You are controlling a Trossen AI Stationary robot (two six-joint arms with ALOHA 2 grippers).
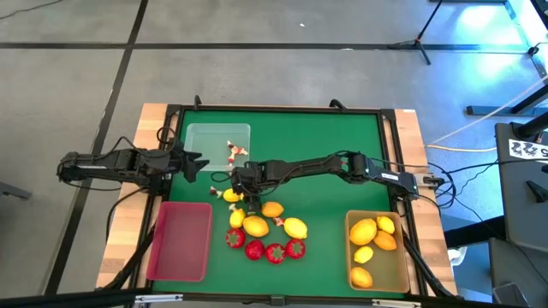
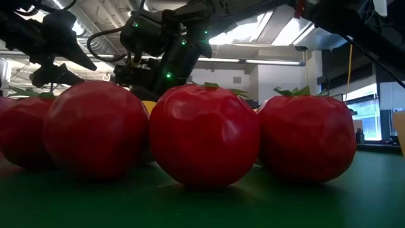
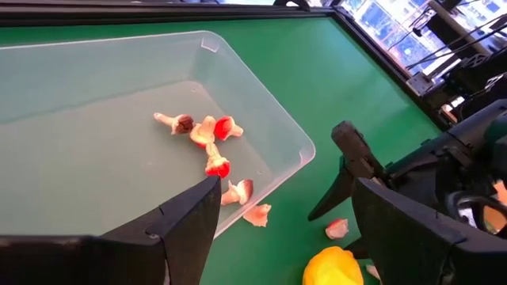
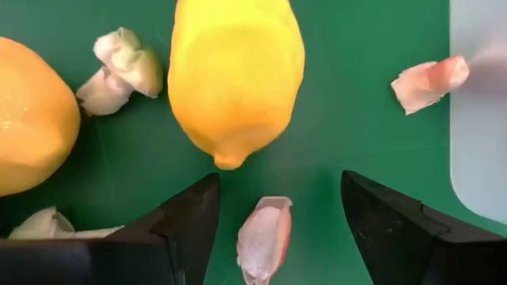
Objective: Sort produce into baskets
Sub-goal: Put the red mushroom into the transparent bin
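My right gripper [image 1: 241, 186] [image 4: 281, 190] is open, pointing down over the green mat just below the clear tray [image 1: 218, 144]. A small white-and-pink bit [image 4: 264, 237] lies on the mat between its fingers. A yellow lemon [image 4: 236, 79] and an orange fruit [image 4: 32, 119] lie just beyond. My left gripper [image 1: 195, 164] [image 3: 285, 190] is open and empty at the clear tray's near left corner. The clear tray [image 3: 119, 119] holds several white-and-red bits [image 3: 207, 138]. Red tomatoes [image 1: 265, 250] lie near the front.
A red tray [image 1: 180, 241] sits at the front left. A tan tray [image 1: 377, 250] at the front right holds several lemons and an orange fruit. Loose lemons [image 1: 257, 224] and small bits [image 4: 119, 73] lie mid-mat. In the low view the tomatoes [image 2: 202, 133] fill the foreground.
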